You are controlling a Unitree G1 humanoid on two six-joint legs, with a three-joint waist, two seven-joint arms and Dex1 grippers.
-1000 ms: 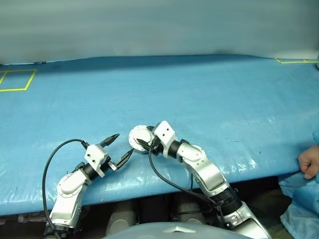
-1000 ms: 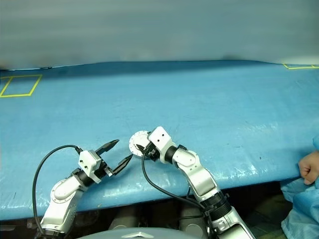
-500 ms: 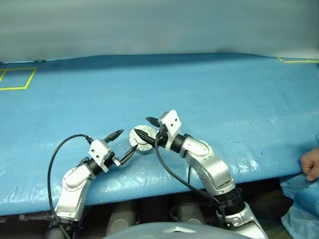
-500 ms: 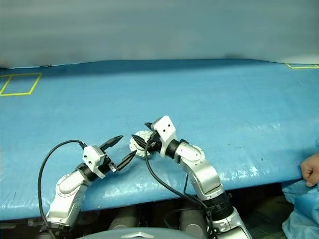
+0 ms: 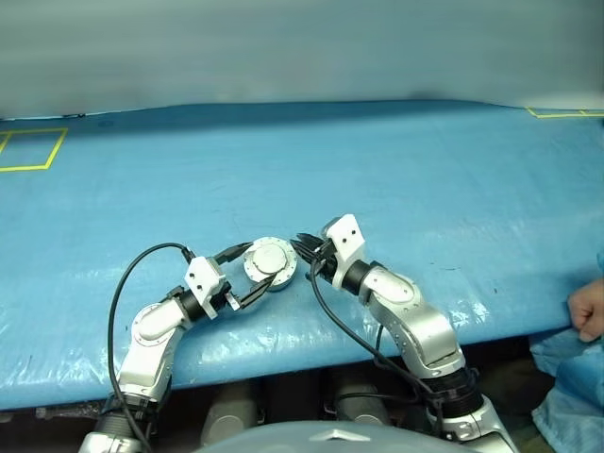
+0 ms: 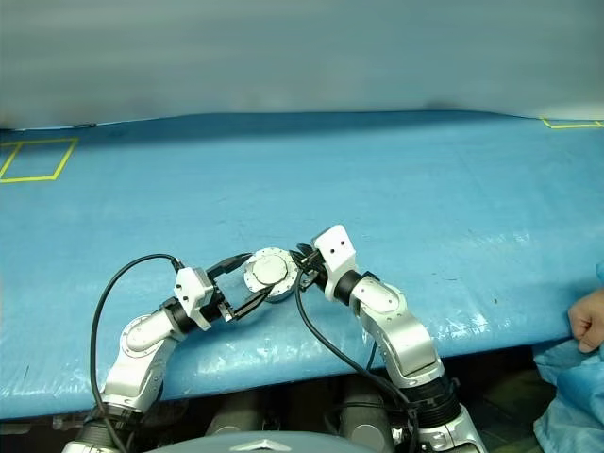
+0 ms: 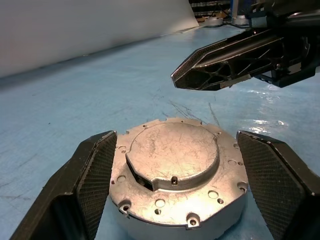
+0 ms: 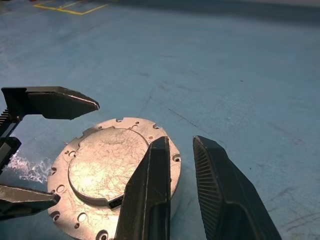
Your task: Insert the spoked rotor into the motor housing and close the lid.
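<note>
Both of our grippers meet at the near-middle of the blue table (image 5: 396, 160), which spreads across most of what we see from the head, with yellow tape squares (image 5: 33, 149) marked at its far left and far right corners. At the right edge of the table a person's hand (image 5: 587, 310) rests by a blue sleeve.

Our left gripper (image 5: 253, 276) comes in level from the left with its two fingers spread wide, one on each side of the closed motor housing (image 5: 271, 263). From the left wrist the ribbed finger pads (image 7: 97, 172) stand just beside the casing wall on either side; whether they touch it, we cannot tell.

Our right gripper (image 5: 307, 249) reaches in from the right, pointing toward the left. Its two fingers (image 8: 152, 195) stand close together with a narrow gap between them, and nothing sits in that gap. The tips lie just beside the housing's right edge, slightly above it, as the left wrist view shows.

Smallest of all, the housing sits flat on the table between the two grippers. The lid (image 7: 172, 152) is down on top of it, plain outer face up, with its raised circle and a ring of small holes around the flange.
</note>
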